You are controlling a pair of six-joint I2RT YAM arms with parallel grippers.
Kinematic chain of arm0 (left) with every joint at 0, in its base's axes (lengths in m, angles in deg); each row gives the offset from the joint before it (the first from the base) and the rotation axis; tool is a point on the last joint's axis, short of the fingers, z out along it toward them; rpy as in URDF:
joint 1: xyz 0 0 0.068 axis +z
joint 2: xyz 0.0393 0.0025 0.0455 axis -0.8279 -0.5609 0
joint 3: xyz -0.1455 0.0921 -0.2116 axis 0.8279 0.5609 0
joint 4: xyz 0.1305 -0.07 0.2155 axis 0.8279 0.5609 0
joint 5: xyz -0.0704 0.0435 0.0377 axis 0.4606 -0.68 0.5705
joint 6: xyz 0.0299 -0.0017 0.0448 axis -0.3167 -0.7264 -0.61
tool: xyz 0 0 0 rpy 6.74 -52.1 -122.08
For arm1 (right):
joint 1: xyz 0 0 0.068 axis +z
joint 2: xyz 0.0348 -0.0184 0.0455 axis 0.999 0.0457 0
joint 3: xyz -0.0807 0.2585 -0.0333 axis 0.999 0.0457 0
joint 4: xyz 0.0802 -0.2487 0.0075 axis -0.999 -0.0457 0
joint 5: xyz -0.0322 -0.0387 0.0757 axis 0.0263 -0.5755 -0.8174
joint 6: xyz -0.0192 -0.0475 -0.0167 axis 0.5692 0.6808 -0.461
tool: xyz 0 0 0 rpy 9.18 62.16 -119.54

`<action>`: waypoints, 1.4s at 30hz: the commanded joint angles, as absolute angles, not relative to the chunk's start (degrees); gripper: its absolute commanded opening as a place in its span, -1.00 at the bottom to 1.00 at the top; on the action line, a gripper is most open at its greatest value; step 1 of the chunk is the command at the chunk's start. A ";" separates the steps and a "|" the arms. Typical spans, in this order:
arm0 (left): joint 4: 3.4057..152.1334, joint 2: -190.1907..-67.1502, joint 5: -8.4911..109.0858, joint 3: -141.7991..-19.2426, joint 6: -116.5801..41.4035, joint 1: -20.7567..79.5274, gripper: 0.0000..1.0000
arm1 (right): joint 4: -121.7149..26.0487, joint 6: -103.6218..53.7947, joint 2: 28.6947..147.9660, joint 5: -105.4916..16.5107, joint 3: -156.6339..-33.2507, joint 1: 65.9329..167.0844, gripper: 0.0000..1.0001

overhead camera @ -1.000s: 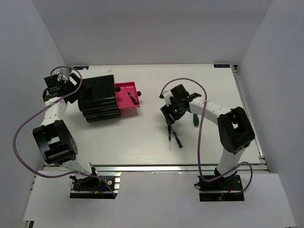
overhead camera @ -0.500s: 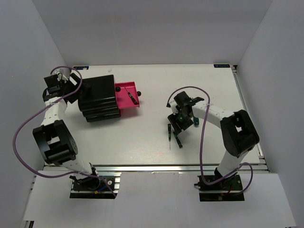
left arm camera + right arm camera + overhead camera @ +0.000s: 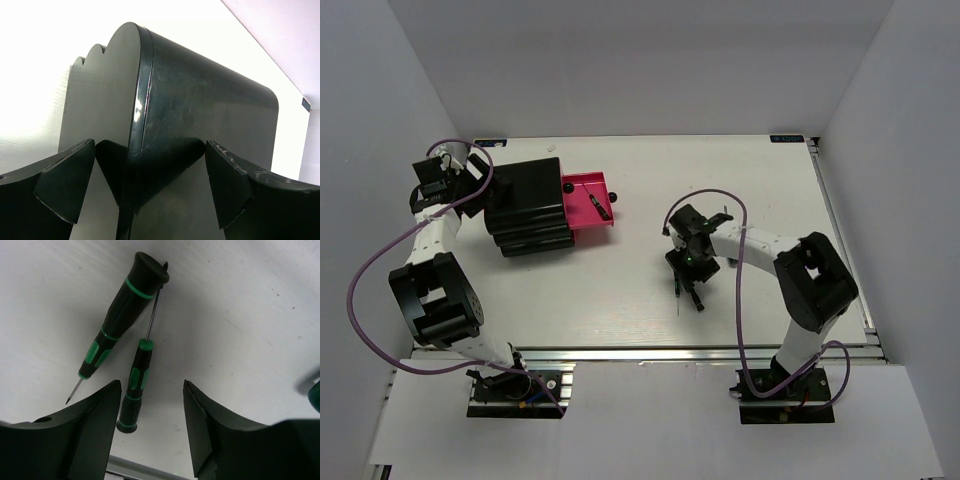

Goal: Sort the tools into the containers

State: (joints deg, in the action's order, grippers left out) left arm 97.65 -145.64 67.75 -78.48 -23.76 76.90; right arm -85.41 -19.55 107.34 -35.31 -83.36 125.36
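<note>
Right wrist view: the right hand point(image 3: 151, 390) is held spread just above the white counter point(image 3: 240, 315). A slim precision screwdriver point(image 3: 134, 392) is seen lying between its fingers, with a thicker screwdriver point(image 3: 117, 322) just beside it. The left hand point(image 3: 150, 165) is spread, with the black cabinet point(image 3: 200, 110) edge between its fingers.

The cabinet point(image 3: 200, 115) was glossy black plastic, smooth but finely scratched, with light gleaming along its rounded edge. Its open drawer point(image 3: 592, 205) was smooth magenta-pink plastic. The thicker screwdriver point(image 3: 120, 315) and the slimmer screwdriver point(image 3: 134, 390) had matt black handles with green bands, seemingly plastic, and thin bare metal shafts. The table point(image 3: 250, 300) was white and matt, faintly grained.
</note>
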 commanded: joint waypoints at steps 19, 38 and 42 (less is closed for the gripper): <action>108.26 -147.66 65.50 -75.50 -27.72 75.66 0.94 | -78.80 -21.80 112.63 -32.89 -90.83 117.01 -1.00; 107.82 -147.39 65.68 -74.44 -27.72 75.66 0.94 | -55.87 -33.20 132.67 -58.21 -134.98 126.75 -1.00; 108.00 -147.57 65.85 -74.80 -27.72 75.66 0.94 | -55.84 -37.17 137.14 -55.40 -141.09 129.39 -1.00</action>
